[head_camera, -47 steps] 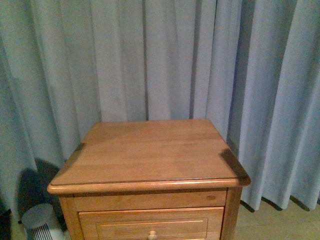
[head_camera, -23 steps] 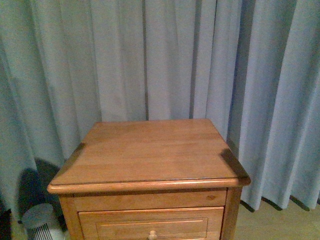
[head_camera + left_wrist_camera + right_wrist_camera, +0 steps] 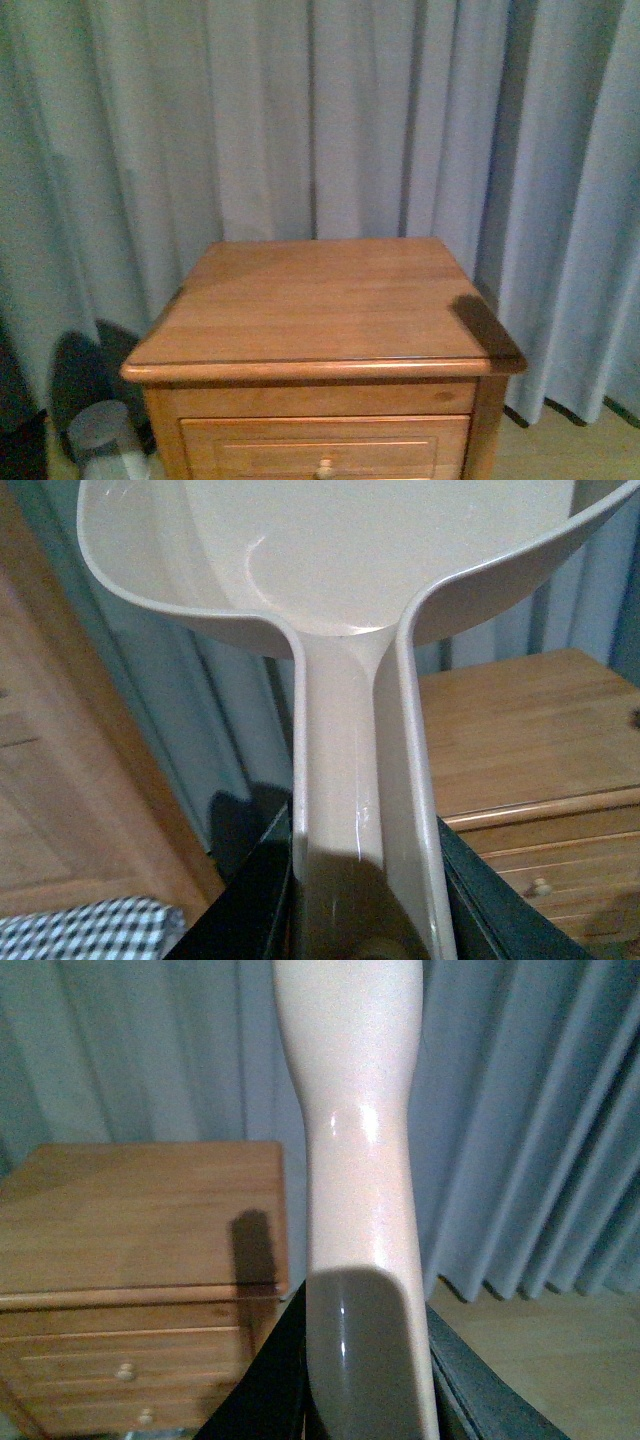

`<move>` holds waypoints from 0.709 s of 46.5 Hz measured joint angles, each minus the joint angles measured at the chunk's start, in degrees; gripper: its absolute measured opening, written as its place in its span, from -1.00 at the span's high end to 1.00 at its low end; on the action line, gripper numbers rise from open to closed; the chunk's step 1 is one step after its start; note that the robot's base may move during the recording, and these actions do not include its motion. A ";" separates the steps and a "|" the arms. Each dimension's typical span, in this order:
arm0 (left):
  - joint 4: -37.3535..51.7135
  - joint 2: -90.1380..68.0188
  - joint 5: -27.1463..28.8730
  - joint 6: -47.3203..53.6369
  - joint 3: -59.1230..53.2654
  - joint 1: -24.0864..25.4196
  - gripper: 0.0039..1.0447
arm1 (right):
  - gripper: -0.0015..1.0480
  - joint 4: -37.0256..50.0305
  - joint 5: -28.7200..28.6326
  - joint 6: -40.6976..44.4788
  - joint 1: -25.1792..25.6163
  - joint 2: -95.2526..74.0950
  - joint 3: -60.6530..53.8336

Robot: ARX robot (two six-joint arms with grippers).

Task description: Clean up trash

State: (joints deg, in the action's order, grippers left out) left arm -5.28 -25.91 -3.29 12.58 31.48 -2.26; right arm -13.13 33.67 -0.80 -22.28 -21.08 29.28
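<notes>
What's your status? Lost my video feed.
Left gripper shut on dustpan. Right gripper shut on pale handle. Paper ball not in view. Nightstand ahead.

This looks like a room in a home, most likely a bedroom. A wooden bedside cabinet (image 3: 320, 310) with drawers and small round knobs (image 3: 324, 467) stands against floor-length grey-blue curtains (image 3: 300, 120) that hang in heavy folds. Pale wooden flooring (image 3: 575, 450) runs beneath them. A small white ribbed appliance (image 3: 105, 440) sits on the floor beside the cabinet, and checked black-and-white fabric (image 3: 90, 930) shows in the left wrist view.
</notes>
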 joint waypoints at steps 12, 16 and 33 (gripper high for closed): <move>-0.04 0.15 0.74 -0.07 -0.22 0.11 0.47 | 0.61 -0.07 -0.24 -0.02 -0.11 -0.17 -0.07; -0.04 0.31 1.16 -0.20 -0.31 0.24 0.47 | 0.61 -0.07 -0.81 0.02 -0.28 -0.31 -0.24; -0.04 0.26 0.50 -0.20 -0.37 0.13 0.47 | 0.61 -0.07 -0.31 0.00 -0.26 -0.15 -0.28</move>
State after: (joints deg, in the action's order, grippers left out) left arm -5.32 -25.65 -2.79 12.38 31.11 -2.13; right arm -13.19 33.36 -0.80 -22.55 -21.23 28.99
